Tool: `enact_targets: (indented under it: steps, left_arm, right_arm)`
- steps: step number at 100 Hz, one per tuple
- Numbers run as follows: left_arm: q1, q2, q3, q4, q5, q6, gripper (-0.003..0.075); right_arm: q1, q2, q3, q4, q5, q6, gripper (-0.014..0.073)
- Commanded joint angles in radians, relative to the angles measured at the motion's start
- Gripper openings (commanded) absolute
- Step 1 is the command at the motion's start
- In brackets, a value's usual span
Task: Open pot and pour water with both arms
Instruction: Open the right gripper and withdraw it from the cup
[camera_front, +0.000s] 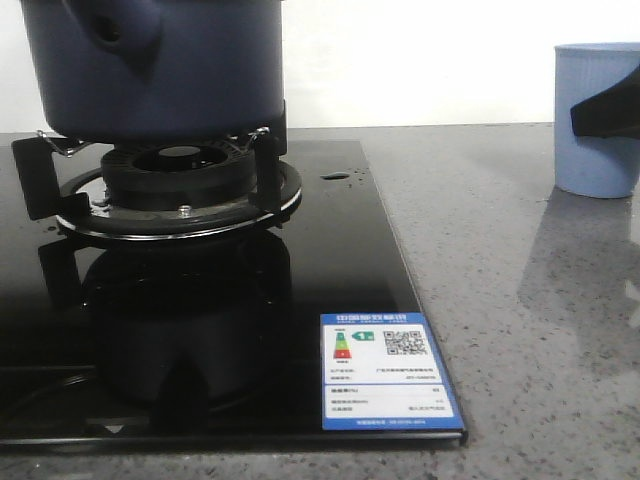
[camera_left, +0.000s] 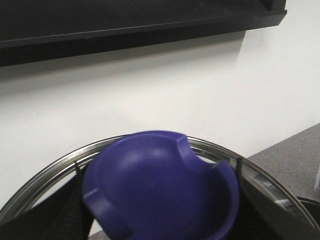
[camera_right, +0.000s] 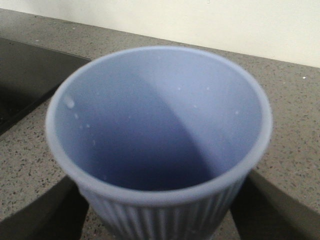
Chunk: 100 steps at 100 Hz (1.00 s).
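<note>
**Inspector:** On the burner, well to the left of the right claw (camera_front: 610, 118), sits the pot (camera_front: 155, 65). Confirm its seating.

**Assistant:** Dark blue, straight-sided, resting on the burner's metal supports (camera_front: 262, 135). Its stubby side socket (camera_front: 125, 30) faces the camera. The top is cut off in the front view, so I cannot confirm from there whether it is open.

**Inspector:** And the lid?

**Assistant:** The left wrist view shows a blue knob (camera_left: 160, 187) on a steel-rimmed lid (camera_left: 45, 177), directly between the left claw's fingers (camera_left: 55, 220). The fingers stand on either side of the knob, close in. It appears closed on it, though contact is blurred. The wall fills the background, which suggests the lid is tilted or raised; I judge this only.

**Inspector:** The right claw?

**Assistant:** Its dark fingers (camera_right: 45, 210) flank a pale blue ribbed cup (camera_right: 160, 130) on both sides, apparently gripping it. The cup stands upright on the grey counter (camera_front: 500, 260), beside the black glass hob (camera_front: 330, 260). It looks empty.

**Inspector:** Reason for the arrangement?

**Assistant:** Presumably one arm clears the lid while the other readies the cup for pouring. Risk noted: a ribbed, tapered wall may slip.
</note>
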Motion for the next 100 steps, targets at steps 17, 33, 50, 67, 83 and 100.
enact_targets:
  steps: [17, 33, 50, 67, 83, 100]
  left_arm:
    - [0.000, -0.036, -0.040, -0.079, 0.023, -0.011, 0.0369]
    - [0.000, -0.036, -0.040, -0.079, 0.023, -0.011, 0.0369]
    - [0.000, -0.036, -0.040, -0.079, 0.023, -0.011, 0.0369]
    - [0.000, -0.036, -0.040, -0.081, 0.023, -0.011, 0.0369]
    - [0.000, -0.036, -0.040, -0.083, 0.025, -0.011, 0.0369]
    - [0.000, -0.036, -0.040, -0.095, 0.037, -0.011, 0.0369]
  right_arm:
    - [-0.001, -0.026, -0.024, 0.035, -0.051, -0.008, 0.0356]
    - [-0.001, -0.026, -0.016, 0.035, -0.049, -0.004, 0.0470]
    - [-0.001, -0.039, -0.016, 0.035, -0.045, 0.055, 0.0582]
    - [-0.001, -0.077, -0.016, -0.027, -0.035, 0.144, 0.0590]
    - [-0.001, -0.125, -0.016, -0.123, 0.017, 0.220, 0.0590]
    - [-0.001, -0.178, -0.016, -0.283, 0.130, 0.360, 0.0590]
